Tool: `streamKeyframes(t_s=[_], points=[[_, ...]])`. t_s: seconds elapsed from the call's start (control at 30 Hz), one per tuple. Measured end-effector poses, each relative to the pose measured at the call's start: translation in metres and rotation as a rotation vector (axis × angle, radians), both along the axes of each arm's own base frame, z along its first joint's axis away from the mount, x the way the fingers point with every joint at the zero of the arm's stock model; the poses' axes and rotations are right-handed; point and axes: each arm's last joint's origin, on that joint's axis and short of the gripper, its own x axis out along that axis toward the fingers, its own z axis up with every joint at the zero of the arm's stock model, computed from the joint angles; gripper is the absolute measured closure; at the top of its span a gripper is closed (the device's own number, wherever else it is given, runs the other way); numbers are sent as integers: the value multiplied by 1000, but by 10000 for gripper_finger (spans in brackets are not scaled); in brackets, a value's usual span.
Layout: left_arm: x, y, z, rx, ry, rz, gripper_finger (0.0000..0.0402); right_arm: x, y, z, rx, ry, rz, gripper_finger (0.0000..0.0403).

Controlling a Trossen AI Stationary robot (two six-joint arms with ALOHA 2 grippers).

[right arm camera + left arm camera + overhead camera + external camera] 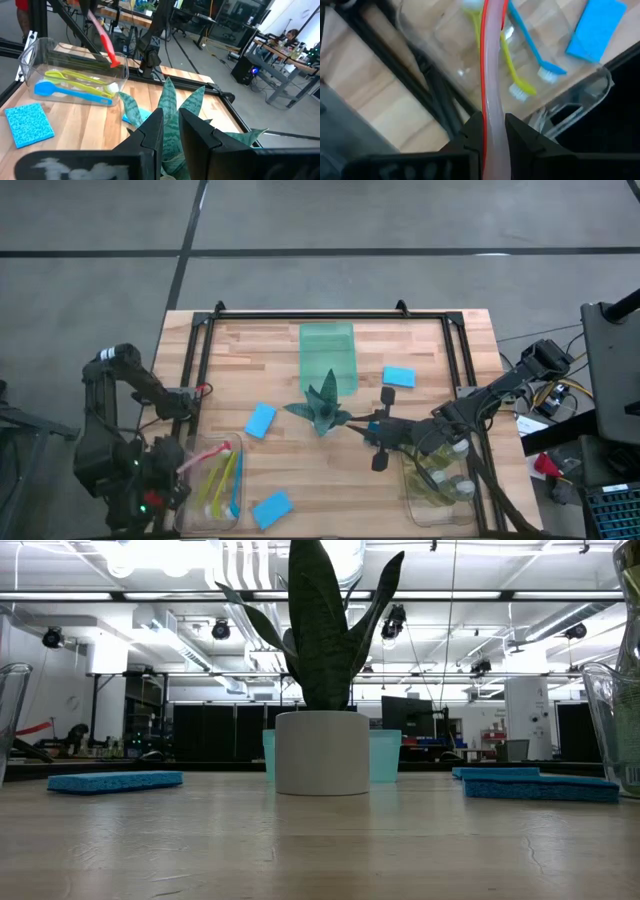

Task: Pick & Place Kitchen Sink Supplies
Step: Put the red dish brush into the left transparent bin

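Left gripper (pixel 494 131): was seen at the desk's near-left corner, over the clear bin (pixel 192 492); its fingers (pixel 470 135) were pressed narrowly onto the handle of the red brush (pixel 491 65), which was held slanting above the bin.
Red brush, from the right wrist view: its red end (pixel 106 42) was seen raised above the bin's (pixel 75 62) rim.
Yellow brush (pixel 222 478) and blue brush (pixel 236 485): were found lying inside the left bin, side by side, bristle heads at one end.
Right gripper (pixel 380 442): was held out over the desk just beside the plant (pixel 322 408); its fingers (pixel 152 130) were drawn close together with nothing gripped between them.
Soap bottles (pixel 445 476): were kept in the second clear bin (pixel 412 498) at the near-right corner; their number could not be told.
Blue sponges: four were seen flat on the desk (pixel 300 470), one (pixel 260 420) left of the plant, one (pixel 272 509) near the front edge beside the left bin, one (pixel 398 377) right of the green tray (pixel 328 355), one partly under the right gripper.
Green tray: was set behind the plant, towards the far edge.
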Motion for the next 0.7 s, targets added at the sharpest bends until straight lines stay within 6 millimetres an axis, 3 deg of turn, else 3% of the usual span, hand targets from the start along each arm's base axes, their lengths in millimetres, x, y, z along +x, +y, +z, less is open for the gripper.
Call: streamKeyframes(t_s=[0.17, 0.27, 0.37, 0.53, 0.7], points=[[3, 10, -11, 51, -27, 35, 350, 0, 0, 0, 0, 0, 0, 346], [8, 8, -25, 80, 67, 62, 350, 0, 0, 0, 1, -1, 1, 346], [11, 5, -39, 123, 121, 78, 350, 0, 0, 0, 2, -3, 1, 346], [24, -6, -54, 166, 25, 101, 349, 0, 0, 1, 4, -7, 1, 346], [31, -16, -66, 202, 39, 120, 348, 0, 0, 1, 9, -9, 0, 346]])
